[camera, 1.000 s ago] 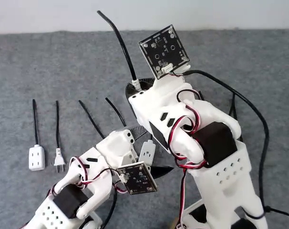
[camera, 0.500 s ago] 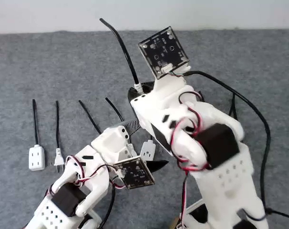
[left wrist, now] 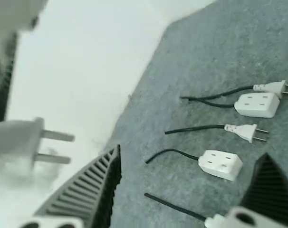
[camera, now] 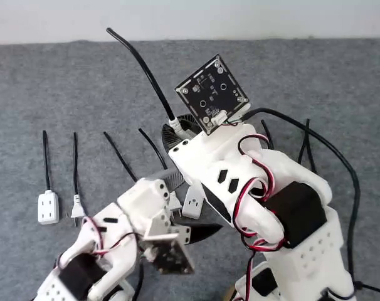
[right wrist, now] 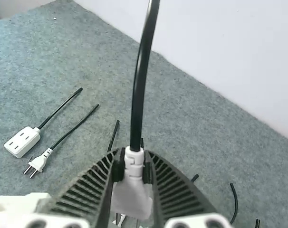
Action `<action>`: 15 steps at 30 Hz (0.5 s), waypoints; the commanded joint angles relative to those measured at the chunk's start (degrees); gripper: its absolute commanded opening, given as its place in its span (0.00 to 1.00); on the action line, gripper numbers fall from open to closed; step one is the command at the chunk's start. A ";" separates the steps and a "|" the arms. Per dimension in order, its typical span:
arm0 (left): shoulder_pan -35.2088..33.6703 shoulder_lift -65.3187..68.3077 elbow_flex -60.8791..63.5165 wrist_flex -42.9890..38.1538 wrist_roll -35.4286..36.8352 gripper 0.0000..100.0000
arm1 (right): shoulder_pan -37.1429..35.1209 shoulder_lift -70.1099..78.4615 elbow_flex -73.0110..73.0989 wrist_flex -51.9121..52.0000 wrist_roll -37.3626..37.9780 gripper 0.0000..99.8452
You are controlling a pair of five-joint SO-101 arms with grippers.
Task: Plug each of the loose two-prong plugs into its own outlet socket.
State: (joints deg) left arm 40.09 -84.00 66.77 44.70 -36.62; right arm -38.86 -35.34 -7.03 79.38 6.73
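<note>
1. At the left of the grey table (camera: 64, 94), a white outlet socket (camera: 47, 207) lies flat. A loose plug (camera: 77, 209) lies just beside it, not touching, and both cords run toward the wall.
2. The left tool (left wrist: 191, 156) stands low at the front centre. Its jaws are wide apart and grip nothing. A second socket (camera: 193, 201) lies close by it.
3. The right tool (right wrist: 133, 154) is clamped on a white held plug (right wrist: 131, 192), raised off the table behind the second socket. Its black cord (right wrist: 141, 71) rises from between the fingers.
</note>
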 commanded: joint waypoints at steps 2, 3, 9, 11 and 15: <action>0.35 -5.80 -1.98 1.67 -3.52 0.41 | -0.48 -1.80 -3.78 -1.54 1.05 0.01; 0.35 -6.68 -1.36 1.49 -3.96 0.41 | -0.57 -1.80 -3.78 -1.54 1.05 0.01; 0.62 -11.43 1.01 1.32 -7.47 0.41 | -4.35 -1.80 -3.78 -1.80 3.52 0.01; 0.53 -13.36 1.71 1.41 -8.70 0.41 | -5.58 -1.80 -3.78 -1.71 4.57 0.01; 0.62 -16.62 4.18 1.32 -9.67 0.41 | -5.76 -1.80 -3.78 -1.45 5.63 0.01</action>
State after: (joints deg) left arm 40.35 -98.15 69.85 46.11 -44.62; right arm -43.96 -35.34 -7.03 78.42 10.59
